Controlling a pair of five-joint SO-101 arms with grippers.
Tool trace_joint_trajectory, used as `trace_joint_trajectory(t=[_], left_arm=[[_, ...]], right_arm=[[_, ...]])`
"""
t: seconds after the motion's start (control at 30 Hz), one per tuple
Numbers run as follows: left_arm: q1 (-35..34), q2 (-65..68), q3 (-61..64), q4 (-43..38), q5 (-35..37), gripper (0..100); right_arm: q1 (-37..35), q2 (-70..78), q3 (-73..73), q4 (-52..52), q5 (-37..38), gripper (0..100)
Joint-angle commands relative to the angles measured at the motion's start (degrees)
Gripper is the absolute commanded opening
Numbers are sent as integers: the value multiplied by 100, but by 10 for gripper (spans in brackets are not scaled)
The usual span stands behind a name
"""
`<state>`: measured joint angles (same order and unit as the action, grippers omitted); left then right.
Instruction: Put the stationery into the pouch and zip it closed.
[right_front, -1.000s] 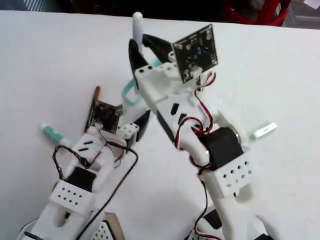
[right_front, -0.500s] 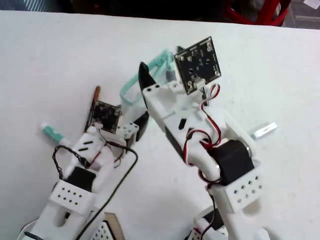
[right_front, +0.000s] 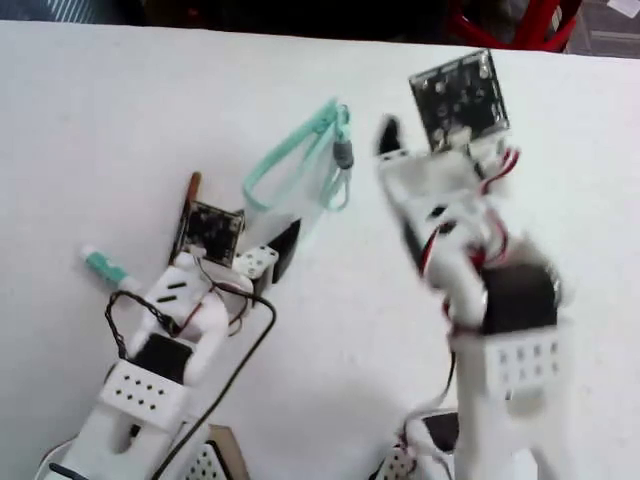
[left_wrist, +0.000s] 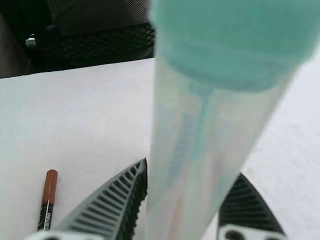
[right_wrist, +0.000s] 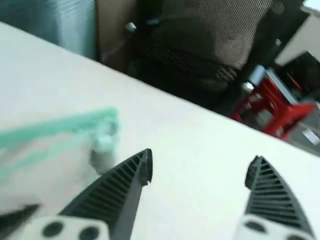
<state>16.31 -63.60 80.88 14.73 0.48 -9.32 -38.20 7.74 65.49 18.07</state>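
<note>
A clear pouch (right_front: 295, 172) with a teal zip edge stands tilted on the white table (right_front: 120, 110), its grey zip pull (right_front: 343, 153) at the upper end. My left gripper (right_front: 276, 250) is shut on the pouch's lower end; in the left wrist view the pouch (left_wrist: 210, 130) rises between the fingers (left_wrist: 120, 202). My right gripper (right_wrist: 200, 167) is open and holds nothing, raised to the right of the pouch (right_wrist: 60, 127), near its pull (right_wrist: 102, 145). A brown pen (right_front: 190, 195) (left_wrist: 47, 200) and a teal marker (right_front: 105, 266) lie left of the left arm.
Parts of my arms and mounts show at the table's near edge between the arm bases. Behind the far edge stand a black mesh chair (right_wrist: 200, 35) and a red frame (right_front: 520, 25). Bare table (right_front: 560, 150) stretches to the right.
My right arm has swung right, away from the pouch, uncovering its top. The white stick seen by its fingers a second ago is gone from sight. The left arm has kept still.
</note>
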Motion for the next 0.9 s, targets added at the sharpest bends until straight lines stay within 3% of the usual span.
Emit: trace_joint_trajectory(t=[0.0, 0.17, 0.33, 0.53, 0.73, 0.87], left_arm=[[-101, -66, -79, -114, 44, 220], [-286, -66, -97, -149, 62, 177], [-303, -66, -97, -149, 62, 177], [-303, -66, -53, -149, 62, 177], [-303, -66, 0, -149, 35, 177], [-295, -57, 9, -149, 26, 177]], right_arm=[[1402, 804, -229, 312, 809, 286], [2457, 2501, -237, 778, 2488, 286], [2765, 3468, -246, 1165, 4440, 286], [3178, 3925, -229, 725, 5925, 286], [3723, 4470, -229, 303, 5802, 286], [3837, 4769, -229, 338, 4334, 265]])
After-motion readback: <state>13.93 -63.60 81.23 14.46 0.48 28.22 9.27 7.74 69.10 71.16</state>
